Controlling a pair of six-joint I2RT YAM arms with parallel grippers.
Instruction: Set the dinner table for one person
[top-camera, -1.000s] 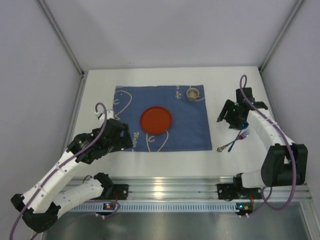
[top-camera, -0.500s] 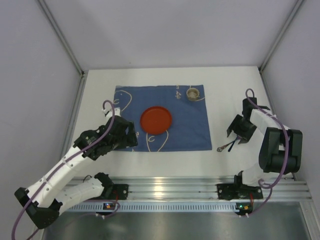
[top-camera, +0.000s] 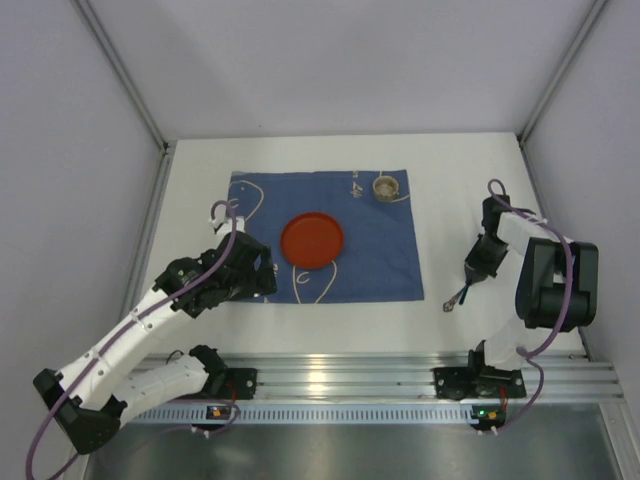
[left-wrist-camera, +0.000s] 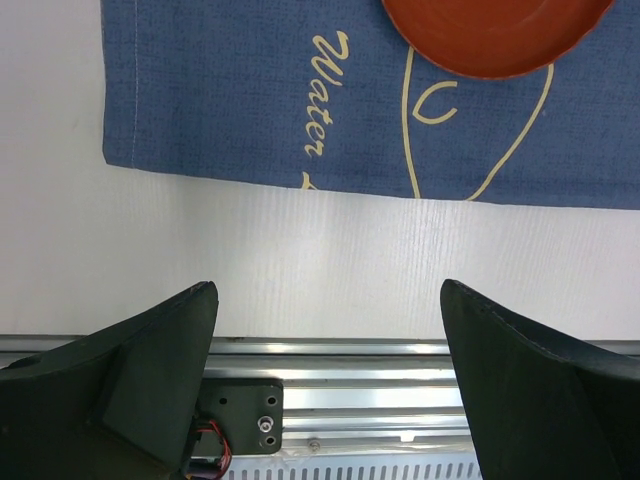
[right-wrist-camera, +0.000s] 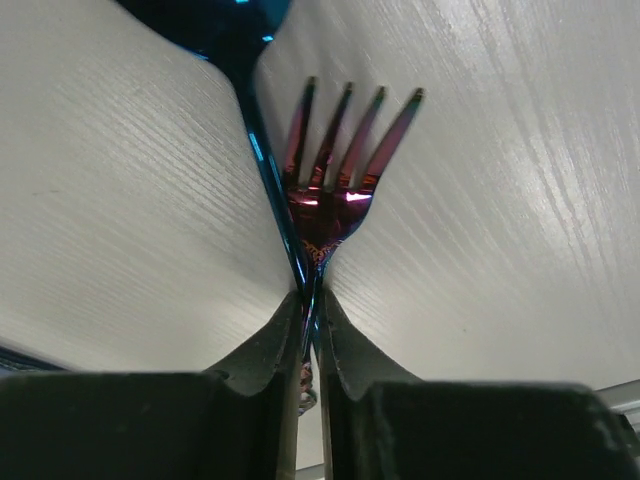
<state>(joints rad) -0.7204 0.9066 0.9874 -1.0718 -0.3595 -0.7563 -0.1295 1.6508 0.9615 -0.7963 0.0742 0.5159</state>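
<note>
On the white dinner table (top-camera: 200, 180) lies a blue patterned mat (top-camera: 375, 250) with a red plate (top-camera: 312, 240) in its middle and a small cup (top-camera: 386, 187) at its far right corner. Right of the mat, my right gripper (top-camera: 478, 268) is down at the table. In the right wrist view this gripper (right-wrist-camera: 312, 305) is shut on the thin handles of an iridescent fork (right-wrist-camera: 345, 150) and a blue spoon (right-wrist-camera: 230, 30). One handle end (top-camera: 455, 297) sticks out toward me. My left gripper (left-wrist-camera: 328, 290) hangs open and empty over the mat's near left corner (left-wrist-camera: 230, 100).
The aluminium base rail (top-camera: 340, 375) runs along the near edge of the table. Grey walls close in the left, right and back. The plate's rim (left-wrist-camera: 490, 40) shows at the top of the left wrist view.
My right gripper dropped onto the cutlery and closed on the handles. The left arm drifted right, closer to the mat's near left corner, its jaws still wide.
</note>
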